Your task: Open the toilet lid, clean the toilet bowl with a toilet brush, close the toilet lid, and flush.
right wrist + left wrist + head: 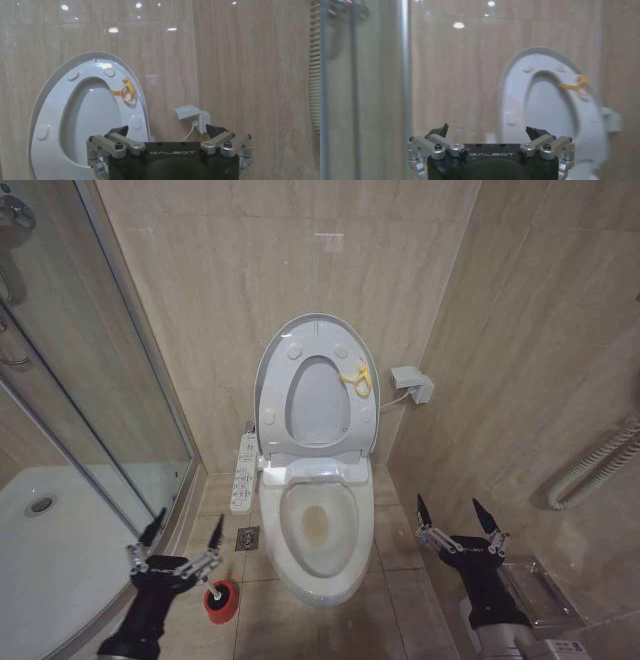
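While the toilet lid (272, 385) and ring seat (318, 442) stood raised against the tile wall above the exposed toilet bowl (318, 530), our head view caught the left gripper (181, 537), fingers spread and empty, just beside the red holder (222, 602) from which the toilet brush handle (213, 585) barely rose, the right gripper (459, 517) equally wide and empty across the bowl. From the left wrist we saw glossy white plastic beside shower glass (365, 90); from the right, the lid's round bumpers and a yellow loop (124, 92).
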Robot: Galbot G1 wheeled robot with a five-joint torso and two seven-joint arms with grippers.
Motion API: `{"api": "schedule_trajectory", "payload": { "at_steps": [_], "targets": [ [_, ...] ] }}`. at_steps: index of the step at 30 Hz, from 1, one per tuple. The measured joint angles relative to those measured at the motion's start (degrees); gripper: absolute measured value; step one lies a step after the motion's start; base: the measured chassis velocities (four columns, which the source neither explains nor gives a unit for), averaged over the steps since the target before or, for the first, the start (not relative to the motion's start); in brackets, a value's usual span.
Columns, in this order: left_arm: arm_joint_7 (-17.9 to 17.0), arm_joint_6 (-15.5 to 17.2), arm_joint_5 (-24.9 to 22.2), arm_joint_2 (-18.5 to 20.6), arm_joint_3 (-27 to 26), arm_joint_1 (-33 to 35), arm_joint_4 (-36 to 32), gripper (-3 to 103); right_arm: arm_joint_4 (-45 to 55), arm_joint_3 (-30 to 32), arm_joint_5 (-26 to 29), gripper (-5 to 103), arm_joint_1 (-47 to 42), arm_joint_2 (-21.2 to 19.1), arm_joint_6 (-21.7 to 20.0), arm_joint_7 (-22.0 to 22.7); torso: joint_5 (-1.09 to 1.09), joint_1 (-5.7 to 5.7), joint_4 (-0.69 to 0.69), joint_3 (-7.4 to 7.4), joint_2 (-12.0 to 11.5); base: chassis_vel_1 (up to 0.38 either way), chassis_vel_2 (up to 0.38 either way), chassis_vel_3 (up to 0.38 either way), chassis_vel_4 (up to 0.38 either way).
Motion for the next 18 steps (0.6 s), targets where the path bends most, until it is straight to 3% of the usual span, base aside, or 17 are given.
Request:
{"api": "schedule_trajectory", "payload": {
  "at_steps": [7,13,18],
  "targets": [
    [-0.3,-2.0,-1.1,-1.1,-2.4,0.1,2.4,100,0.0,0.0,0.0,100,0.0,0.0,0.0,0.0,-0.01,0.00,0.00,0.00,0.0,0.000,0.000,0.000,0.000],
    [0.2,-2.4,0.4,-1.8,2.6,-0.2,2.1,100,0.0,0.0,0.0,100,0.0,0.0,0.0,0.0,0.00,0.00,0.00,0.00,0.0,0.000,0.000,0.000,0.000],
    [0.5,-3.6,1.8,-2.2,3.8,0.0,1.6,100,0.0,0.0,0.0,100,0.0,0.0,0.0,0.0,0.00,0.00,0.00,0.00,0.0,0.000,0.000,0.000,0.000]
  ]
}}
